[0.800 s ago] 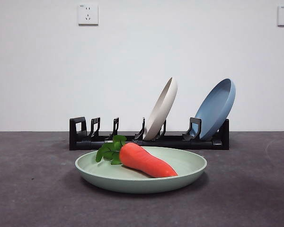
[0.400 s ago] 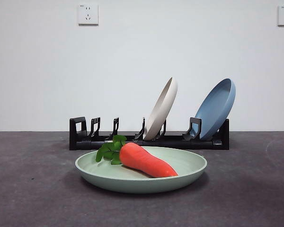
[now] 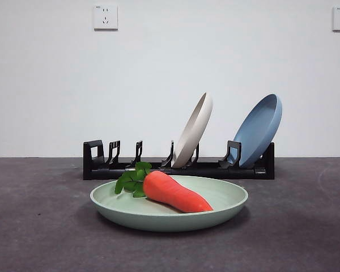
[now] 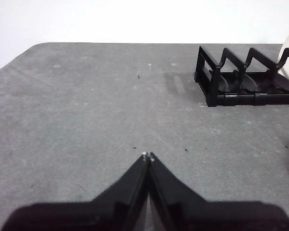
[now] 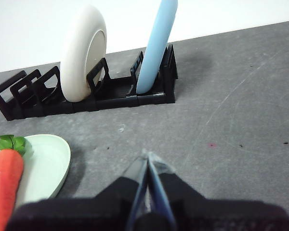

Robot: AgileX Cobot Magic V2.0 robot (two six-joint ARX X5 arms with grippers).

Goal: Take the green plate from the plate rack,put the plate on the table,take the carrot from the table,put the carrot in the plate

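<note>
Grey and matte, the table (image 3: 34,226) carries everything, and my two arms are pulled back off the work. Along its far edge runs the plate rack (image 3: 178,169), black, with a cream plate (image 3: 192,130) leaning in a middle slot and a blue plate (image 3: 259,130) at the rack's end; the other slots are empty. Nearer the front edge, about mid-table, the green plate (image 3: 169,207) lies flat on the surface. On it rests the carrot (image 3: 175,192), leaves toward the rack, tip pointing over the near rim.

I judge every step done: plate out of the rack, plate down, carrot lifted, carrot in the plate. What remains calls for nothing but keeping my arms clear so neither brushes the plate.

My left gripper (image 4: 148,156) hovers over bare table beside the rack's empty end, jaws pressed together and holding nothing. My right gripper (image 5: 148,156) hangs over bare table beside the green plate, jaws likewise closed and empty.

Against the front views a second and half a second ago, nothing differs: plate, carrot and rack sit exactly as they did.
</note>
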